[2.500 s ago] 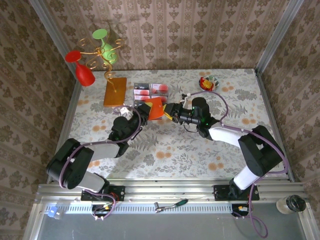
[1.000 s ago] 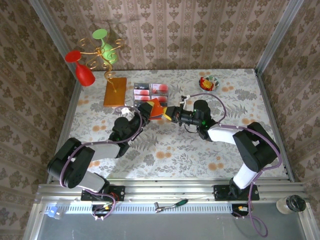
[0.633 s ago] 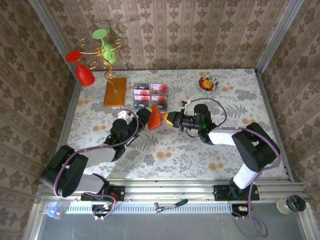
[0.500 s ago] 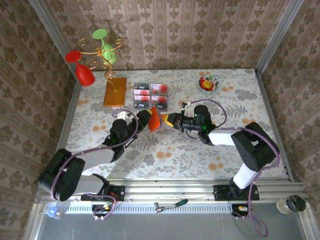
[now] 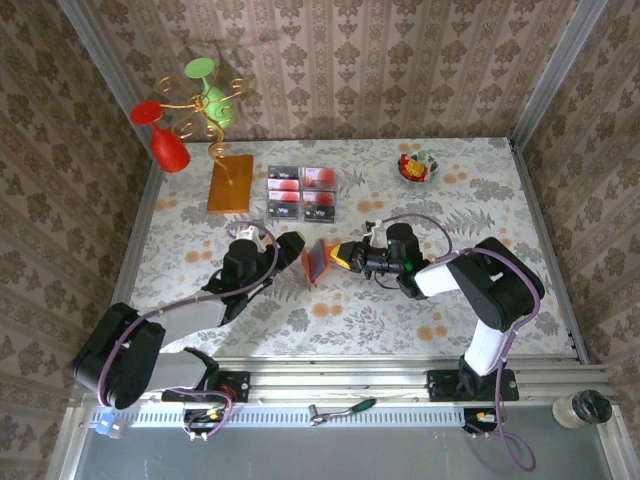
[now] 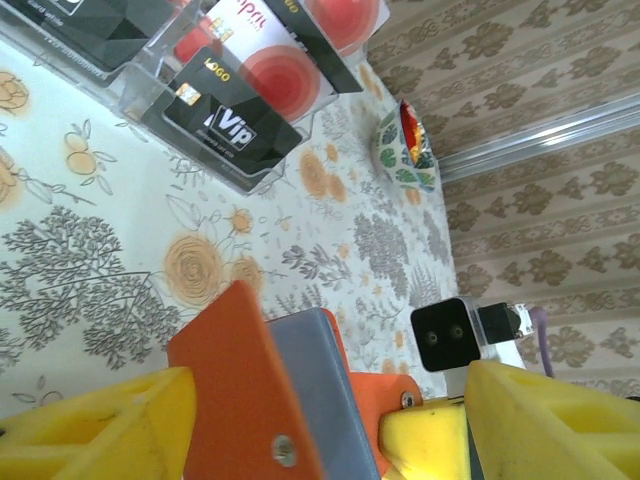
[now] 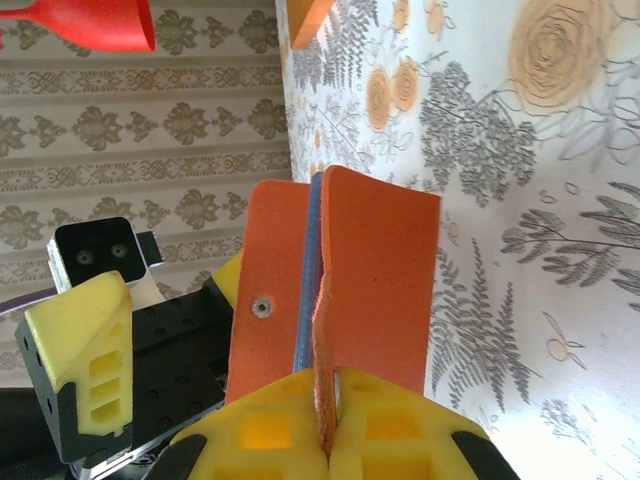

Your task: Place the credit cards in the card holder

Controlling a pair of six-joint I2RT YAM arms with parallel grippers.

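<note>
We see the left arm (image 5: 190, 312) and the right arm (image 5: 487, 348) built alike: black rounded joint housings, pale grey-white link covers, black bases. A purple cable (image 5: 415, 218) runs in loops along each. The left tool (image 5: 290, 248) and the right tool (image 5: 343, 257) carry blocky yellow fingers (image 6: 90, 425), one showing rectangular slots in its side. Each wrist bears a small black two-lens camera (image 6: 455, 335) on a white block.
</note>
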